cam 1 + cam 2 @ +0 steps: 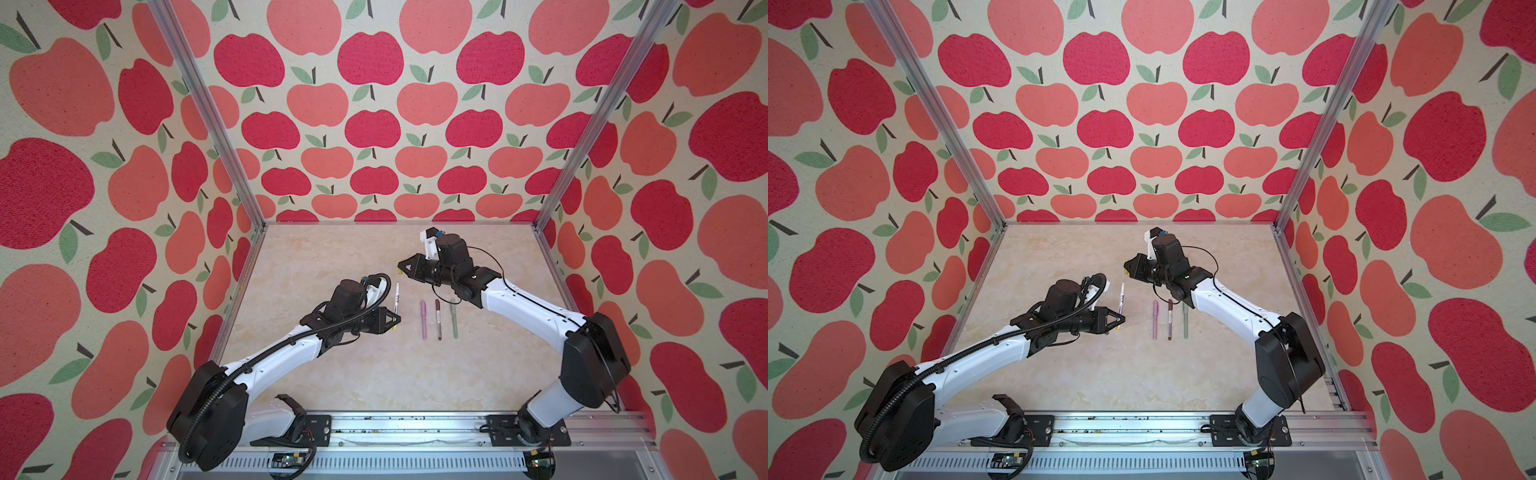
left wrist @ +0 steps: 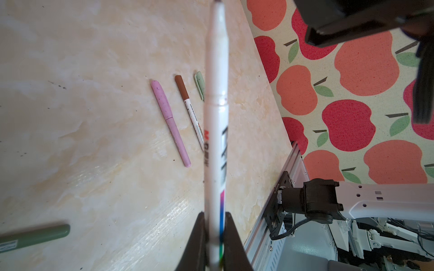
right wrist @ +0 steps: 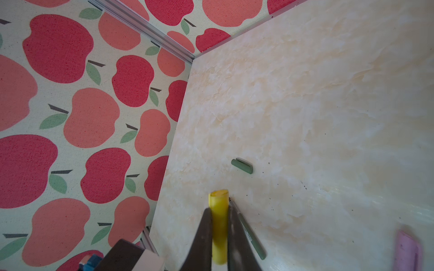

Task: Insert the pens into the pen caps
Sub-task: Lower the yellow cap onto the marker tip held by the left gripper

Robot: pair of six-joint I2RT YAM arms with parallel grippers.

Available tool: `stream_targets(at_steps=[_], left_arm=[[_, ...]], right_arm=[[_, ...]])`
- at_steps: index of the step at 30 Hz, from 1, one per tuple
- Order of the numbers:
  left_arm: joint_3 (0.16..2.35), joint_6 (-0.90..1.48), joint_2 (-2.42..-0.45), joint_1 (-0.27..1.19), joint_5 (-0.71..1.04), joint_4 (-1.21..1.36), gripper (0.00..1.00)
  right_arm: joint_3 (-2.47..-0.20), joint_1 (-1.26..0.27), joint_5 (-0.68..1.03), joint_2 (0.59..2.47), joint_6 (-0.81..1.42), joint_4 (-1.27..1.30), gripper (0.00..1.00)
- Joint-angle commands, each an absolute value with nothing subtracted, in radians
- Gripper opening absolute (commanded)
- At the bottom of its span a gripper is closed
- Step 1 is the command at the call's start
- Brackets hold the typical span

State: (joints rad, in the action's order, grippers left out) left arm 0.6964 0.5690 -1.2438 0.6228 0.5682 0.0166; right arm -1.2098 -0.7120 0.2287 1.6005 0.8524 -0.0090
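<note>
A slim white plastic marker pen (image 1: 396, 305) is held aloft uncapped, its tip near a stubby yellow plastic cap (image 3: 219, 225) also held aloft, while a lilac-pink pen (image 1: 424, 319), a brown-capped white pen (image 1: 439, 319) and a sage-green pen (image 1: 454, 319) lie capped side by side, and an uncapped dark green pen (image 2: 35, 237) and a short dark green cap (image 3: 242, 166) lie apart.

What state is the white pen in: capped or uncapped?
Uncapped. The white pen shows a bare tapered writing end beyond the left gripper, and the yellow cap is apart from it, clamped in the right gripper.
</note>
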Motion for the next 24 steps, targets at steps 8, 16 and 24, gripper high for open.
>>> stream_targets(at_steps=[8,16,24], left_arm=[[0.735,0.555,-1.263,0.627,0.566,0.021,0.0],[0.733,0.555,-1.257,0.627,0.554,0.018,0.0],[0.732,0.555,-1.246,0.626,0.541,0.018,0.0]], right_arm=[[-1.186,-0.711,0.278,1.62,0.877,0.026,0.08],[-1.179,-0.713,0.284,1.617,0.882,0.029,0.08],[-1.167,-0.713,0.285,1.616,0.884,0.034,0.08]])
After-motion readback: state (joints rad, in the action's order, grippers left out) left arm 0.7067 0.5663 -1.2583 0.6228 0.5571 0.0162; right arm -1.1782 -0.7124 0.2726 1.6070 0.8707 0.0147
